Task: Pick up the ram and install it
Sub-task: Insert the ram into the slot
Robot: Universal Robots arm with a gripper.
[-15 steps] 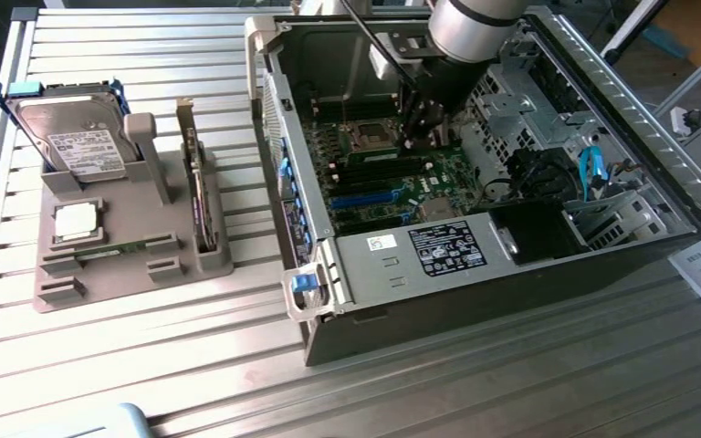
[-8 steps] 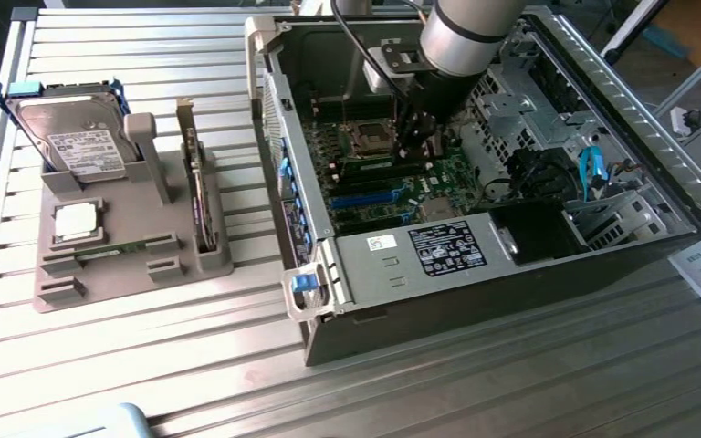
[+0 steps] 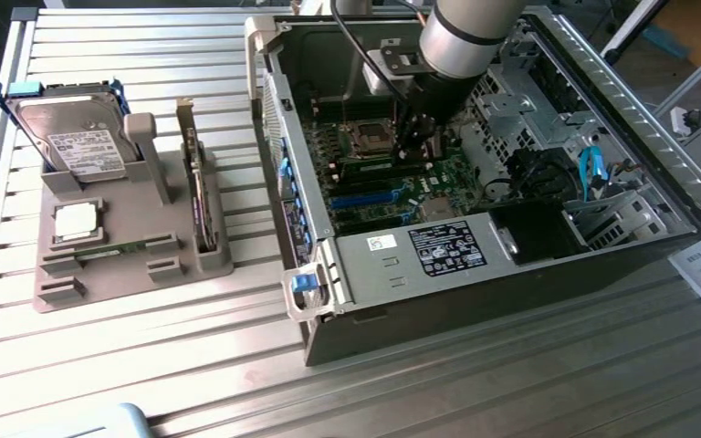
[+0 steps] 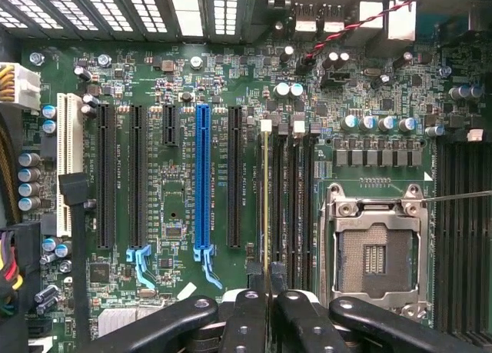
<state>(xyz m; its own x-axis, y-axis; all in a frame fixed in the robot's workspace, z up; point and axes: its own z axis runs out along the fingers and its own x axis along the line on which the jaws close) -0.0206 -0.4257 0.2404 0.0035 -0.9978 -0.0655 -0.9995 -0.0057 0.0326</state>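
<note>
The ram (image 4: 267,207) appears edge-on in the wrist view as a thin green-yellow strip. My gripper (image 4: 267,295) is shut on it, with the black fingers (image 4: 244,314) pressed to both of its faces. The stick runs in line with the outermost of the black memory slots (image 4: 288,207), beside the empty CPU socket (image 4: 377,249). How deep it sits in that slot I cannot tell. In the exterior view the gripper (image 3: 422,141) reaches down into the open computer case (image 3: 448,246), just over the motherboard (image 3: 375,182).
Black expansion slots and a blue one (image 4: 203,176) lie beside the memory slots. On the exterior view's left, a grey holder (image 3: 107,265) on the slatted table carries a hard drive (image 3: 77,141), an upright expansion card (image 3: 198,196) and a square chip (image 3: 77,222). Blue cables (image 3: 591,169) sit inside the case.
</note>
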